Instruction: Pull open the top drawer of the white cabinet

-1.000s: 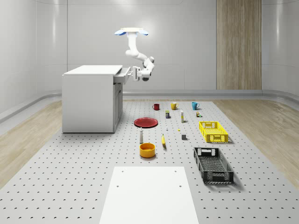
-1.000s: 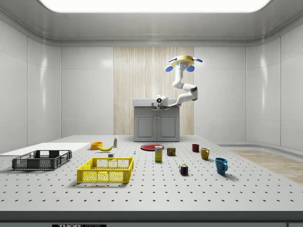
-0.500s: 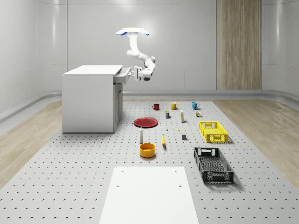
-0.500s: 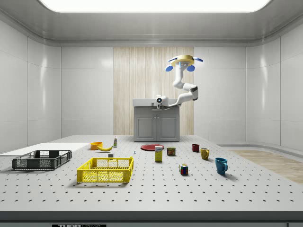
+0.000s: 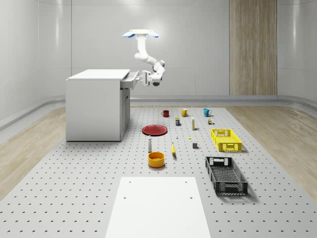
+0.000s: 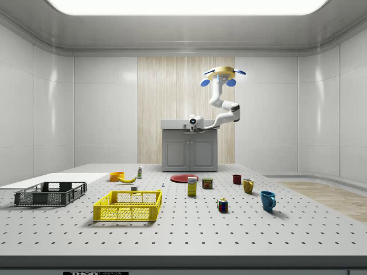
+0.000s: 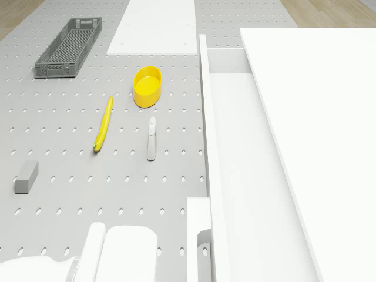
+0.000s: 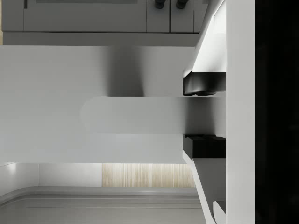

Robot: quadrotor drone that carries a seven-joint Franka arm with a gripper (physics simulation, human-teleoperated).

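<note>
Top drawer [image 5: 130, 79] of the white box-shaped cabinet [image 5: 95, 104], at the whole-scene view's left, is partly out, its open tray seen in the drone view; more pull likely remains. Drone [image 5: 140, 34] hovers just right of the cabinet, above drawer height. White arm hangs down, elbow bent right, wrist turned back left. Gripper [image 8: 203, 114]: black pads [image 8: 205, 84] narrowly pinching the long rounded drawer handle [image 8: 133, 115].

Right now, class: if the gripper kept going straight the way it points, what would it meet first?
The gripper points at the drawer front; its pads already straddle the handle. So it would likely press against that front panel first, though depth is unclear.
</note>
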